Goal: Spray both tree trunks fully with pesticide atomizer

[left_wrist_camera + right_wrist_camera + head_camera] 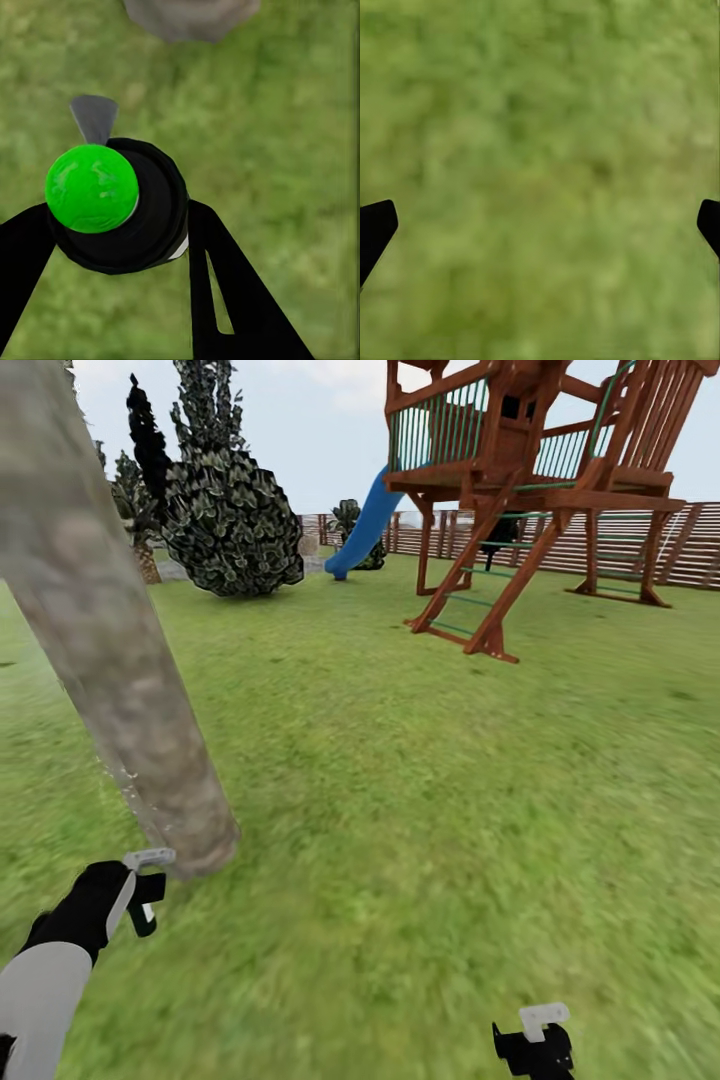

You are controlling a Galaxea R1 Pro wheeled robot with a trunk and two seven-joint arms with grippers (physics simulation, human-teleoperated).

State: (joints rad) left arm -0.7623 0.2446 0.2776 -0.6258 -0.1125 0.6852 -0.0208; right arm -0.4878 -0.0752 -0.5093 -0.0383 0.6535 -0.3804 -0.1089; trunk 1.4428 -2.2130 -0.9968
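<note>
The stubby black pesticide atomizer with a bright green cap is clamped between the black fingers of the left gripper, held just beside the foot of a thick, leaning, pale grey-brown mottled tree trunk. The spraying step is judged to be in hand; next, the nozzle must be swept up the bark. The right gripper is spread wide over blurred green lawn. Beyond stand a red-brown wooden play tower, a blue slide and a slatted wooden fence.
</note>
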